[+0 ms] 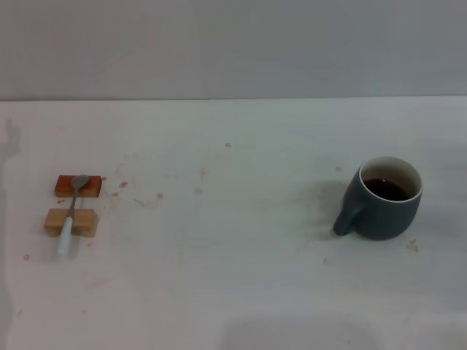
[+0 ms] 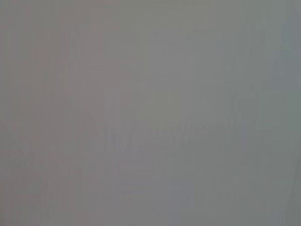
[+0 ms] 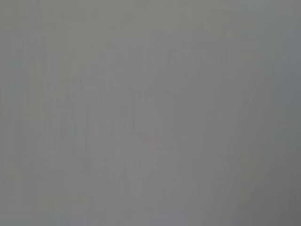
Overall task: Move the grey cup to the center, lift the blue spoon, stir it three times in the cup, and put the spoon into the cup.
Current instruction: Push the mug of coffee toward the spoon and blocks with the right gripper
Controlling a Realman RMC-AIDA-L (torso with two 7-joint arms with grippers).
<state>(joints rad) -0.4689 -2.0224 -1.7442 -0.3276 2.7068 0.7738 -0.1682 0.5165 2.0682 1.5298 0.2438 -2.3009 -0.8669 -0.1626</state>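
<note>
Cup (image 1: pixel 384 198) stands right on desk (image 1: pixel 241 277), handle leftward | spoon (image 1: pixel 71 214) rests across two blocks (image 1: pixel 71 222) | arms unseen (jaws: cannot tell) | slide cup centreward slowly, liquid inside.

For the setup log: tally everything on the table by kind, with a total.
Cups: 1, the grey cup
Spoons: 1, the blue spoon
Wooden blocks: 2, the orange block and the tan block
Total: 4
</note>
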